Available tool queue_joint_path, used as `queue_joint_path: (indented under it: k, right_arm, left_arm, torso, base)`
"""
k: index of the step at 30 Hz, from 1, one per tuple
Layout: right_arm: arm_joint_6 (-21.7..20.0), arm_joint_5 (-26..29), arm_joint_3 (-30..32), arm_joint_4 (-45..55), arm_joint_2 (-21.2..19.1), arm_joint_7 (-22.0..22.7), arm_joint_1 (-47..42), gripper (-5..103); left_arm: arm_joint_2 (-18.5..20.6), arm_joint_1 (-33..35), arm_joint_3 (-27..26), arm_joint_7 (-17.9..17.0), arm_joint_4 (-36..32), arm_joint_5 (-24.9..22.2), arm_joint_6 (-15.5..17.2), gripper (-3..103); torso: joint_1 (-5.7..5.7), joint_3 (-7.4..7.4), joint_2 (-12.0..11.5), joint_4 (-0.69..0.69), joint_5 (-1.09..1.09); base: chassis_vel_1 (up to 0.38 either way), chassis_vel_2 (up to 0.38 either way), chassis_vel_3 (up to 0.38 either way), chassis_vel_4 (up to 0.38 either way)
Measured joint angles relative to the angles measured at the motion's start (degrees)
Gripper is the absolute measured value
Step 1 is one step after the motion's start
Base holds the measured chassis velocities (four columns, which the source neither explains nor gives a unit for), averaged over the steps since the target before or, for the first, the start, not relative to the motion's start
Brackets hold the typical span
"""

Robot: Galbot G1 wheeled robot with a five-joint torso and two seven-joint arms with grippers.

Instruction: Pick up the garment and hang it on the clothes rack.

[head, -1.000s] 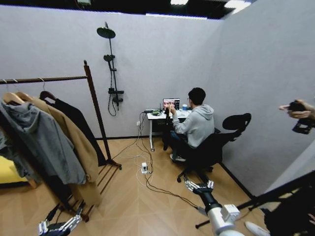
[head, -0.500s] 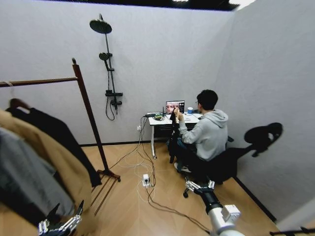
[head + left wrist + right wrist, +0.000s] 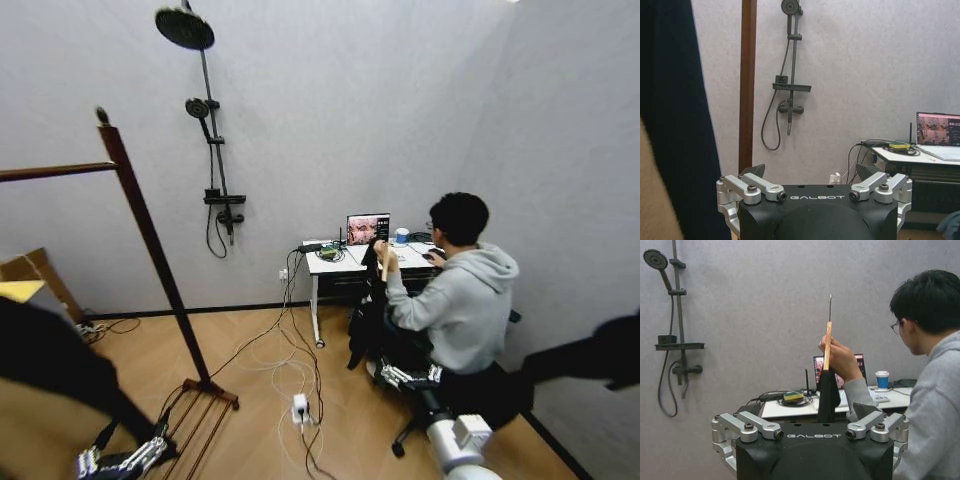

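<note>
A seated person at the desk holds up the garment, a black jacket on a light wooden hanger, in one hand. From my right wrist it hangs edge-on, straight ahead and well beyond my open right gripper. In the head view that gripper is low, near the person's chair. The clothes rack stands to the left, with its rail running off the view's edge. My left gripper is low beside the rack's base shelf, open and holding nothing.
A dark coat and a tan one hang on the rack close to my left arm. A shower fitting is on the back wall. The desk holds a laptop and a cup. Cables and a power strip lie on the floor.
The camera has moved forward, so the rack has slid left and the person and desk look nearer. Both grippers sit in the same places in the picture, still open.
</note>
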Motion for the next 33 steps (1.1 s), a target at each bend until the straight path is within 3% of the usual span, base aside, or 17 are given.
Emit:
queue_joint_path:
  k: [11,14,16,19,23,27,33]
  right_arm:
    - [-2.8,0.5,2.3,-5.6,-4.8,3.7,13.5,100]
    - [-7.1,4.3,3.1,-11.0,-9.6,4.0,21.8,100]
    - [-7.5,5.1,2.9,-12.3,-10.9,4.0,23.3,100]
    - [-8.8,9.2,1.6,-17.7,-16.9,3.8,29.4,100]
    - [-8.1,12.4,-0.3,-24.6,-21.7,0.1,35.8,100]
    - [-5.0,12.8,-2.5,-31.3,-23.0,-5.1,41.2,100]
    - [-4.6,13.5,-5.0,-37.7,-22.6,-6.4,47.3,100]
  left_arm:
    - [0.0,0.0,0.0,0.0,0.0,0.0,0.0,100]
    - [0.0,0.0,0.0,0.0,0.0,0.0,0.0,100]
    - [0.0,0.0,0.0,0.0,0.0,0.0,0.0,100]
    - [0.0,0.0,0.0,0.0,0.0,0.0,0.0,100]
    - [0.0,0.0,0.0,0.0,0.0,0.0,0.0,100]
    - [0.0,0.0,0.0,0.0,0.0,0.0,0.0,100]
    - [0.0,0.0,0.0,0.0,0.0,0.0,0.0,100]
  torso:
    - [-0.13,-0.04,0.0,0.01,-0.05]
    - [-0.13,-0.04,0.1,0.02,-0.05]
    - [-0.12,-0.03,0.0,0.01,-0.04]
    - [-0.05,-0.01,0.0,0.01,-0.04]
    - [-0.04,-0.01,0.0,0.01,-0.04]
    - [-0.05,-0.01,0.0,0.0,-0.04]
    - [-0.06,-0.01,0.0,0.01,-0.06]
  base:
    - [-0.01,0.026,0.002,-0.005]
    - [0.037,-0.035,-0.04,0.046]
    - [0.0,0.0,0.0,0.0]
    - [0.0,0.0,0.0,0.0]
    - [0.0,0.0,0.0,0.0]
    - [0.0,0.0,0.0,0.0]
    - [0.0,0.0,0.0,0.0]
